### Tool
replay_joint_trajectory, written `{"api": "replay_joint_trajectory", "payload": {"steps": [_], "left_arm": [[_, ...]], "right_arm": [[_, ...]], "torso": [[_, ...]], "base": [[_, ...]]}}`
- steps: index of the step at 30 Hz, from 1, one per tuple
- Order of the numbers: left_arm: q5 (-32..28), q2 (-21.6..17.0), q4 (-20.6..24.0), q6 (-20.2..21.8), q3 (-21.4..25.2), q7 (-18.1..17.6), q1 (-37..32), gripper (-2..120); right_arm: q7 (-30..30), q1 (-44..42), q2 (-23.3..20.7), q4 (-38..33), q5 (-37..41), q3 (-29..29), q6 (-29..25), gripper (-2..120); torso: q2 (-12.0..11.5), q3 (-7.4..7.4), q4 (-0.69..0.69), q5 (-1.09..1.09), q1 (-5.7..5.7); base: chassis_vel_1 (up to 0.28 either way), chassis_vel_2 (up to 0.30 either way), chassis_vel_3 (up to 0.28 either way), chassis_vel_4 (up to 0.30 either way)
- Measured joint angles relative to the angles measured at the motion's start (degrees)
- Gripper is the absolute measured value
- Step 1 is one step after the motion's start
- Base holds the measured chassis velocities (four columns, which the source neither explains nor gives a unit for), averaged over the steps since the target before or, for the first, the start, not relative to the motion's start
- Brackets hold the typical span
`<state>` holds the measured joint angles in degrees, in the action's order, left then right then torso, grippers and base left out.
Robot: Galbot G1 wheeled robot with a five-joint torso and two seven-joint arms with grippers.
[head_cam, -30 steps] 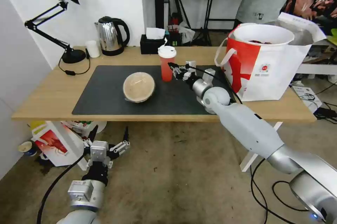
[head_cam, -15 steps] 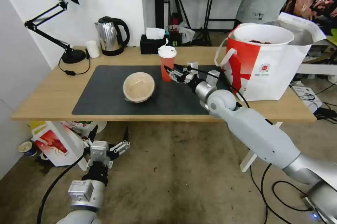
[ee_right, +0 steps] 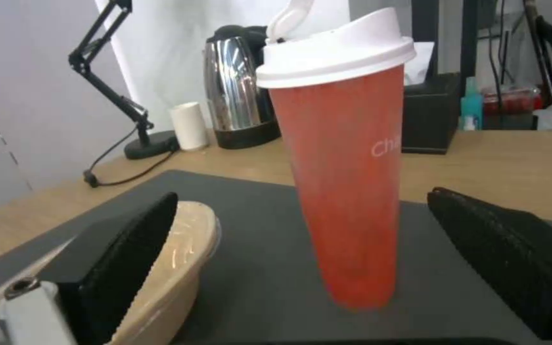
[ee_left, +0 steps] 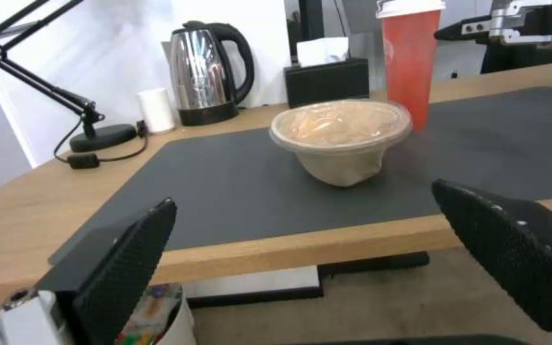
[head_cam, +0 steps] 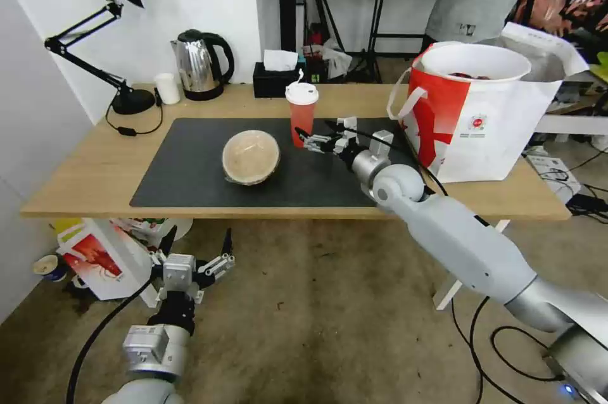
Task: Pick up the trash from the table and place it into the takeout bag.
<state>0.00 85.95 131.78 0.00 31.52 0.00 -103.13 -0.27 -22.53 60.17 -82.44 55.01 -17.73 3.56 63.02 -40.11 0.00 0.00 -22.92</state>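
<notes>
On your worktop [head_cam: 95, 182], frame centre: one red cup [head_cam: 301, 114], one tan bowl [head_cam: 250, 156]. Right: one takeout bag [head_cam: 481, 119]. Right end effector [head_cam: 310, 137] spread beside cup; left end effector [head_cam: 196, 240] spread, lower left.

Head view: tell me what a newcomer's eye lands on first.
The right gripper, open, reaches over the grey mat toward the upright red cup. Beside it sits the tan lidded bowl. The takeout bag stands at the table's right end, holding a white bowl.
</notes>
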Motion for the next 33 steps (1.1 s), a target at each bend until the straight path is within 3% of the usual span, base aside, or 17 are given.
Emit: {"api": "replay_joint_trajectory", "payload": {"steps": [21,33], "left_arm": [[0.0,0.0,0.0,0.0,0.0,0.0,0.0,100],[0.0,0.0,0.0,0.0,0.0,0.0,0.0,100]], "right_arm": [[-1.2,2.9,2.9,5.5,-1.4,-0.8,-0.5,100],[-2.9,6.9,7.8,12.8,-2.4,-0.5,-1.8,100]], "torso": [[0.0,0.0,0.0,0.0,0.0],[0.0,0.0,0.0,0.0,0.0]], "base": [[0.0,0.0,0.0,0.0],[0.0,0.0,0.0,0.0]]}}
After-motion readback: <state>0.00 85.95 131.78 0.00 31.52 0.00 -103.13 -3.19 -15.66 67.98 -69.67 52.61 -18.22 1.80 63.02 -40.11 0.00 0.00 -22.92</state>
